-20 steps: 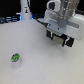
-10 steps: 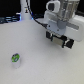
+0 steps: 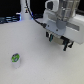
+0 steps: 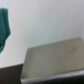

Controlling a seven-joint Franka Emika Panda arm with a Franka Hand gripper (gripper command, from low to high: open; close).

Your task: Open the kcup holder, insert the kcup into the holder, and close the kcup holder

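Note:
The kcup (image 3: 15, 59), a small white pod with a green top, stands upright on the white table toward the exterior view's lower left. My gripper (image 3: 58, 42) hangs above the table at the exterior view's upper right, far from the kcup, with its dark fingers apart and nothing between them. A dark shape (image 3: 76, 26) behind the gripper may be the kcup holder; the arm covers most of it. The wrist view shows a flat grey surface (image 4: 52, 60) of the gripper itself, and a blurred teal shape (image 4: 4, 27) at the picture's edge.
A white tabletop (image 3: 40, 65) lies between the kcup and the gripper. A tall white post with dark markings (image 3: 21, 11) and dark clutter (image 3: 5, 20) stand at the far back on the exterior view's left. A cable (image 3: 34, 15) arcs toward the arm.
The gripper has drifted slightly downward. The kcup has not moved.

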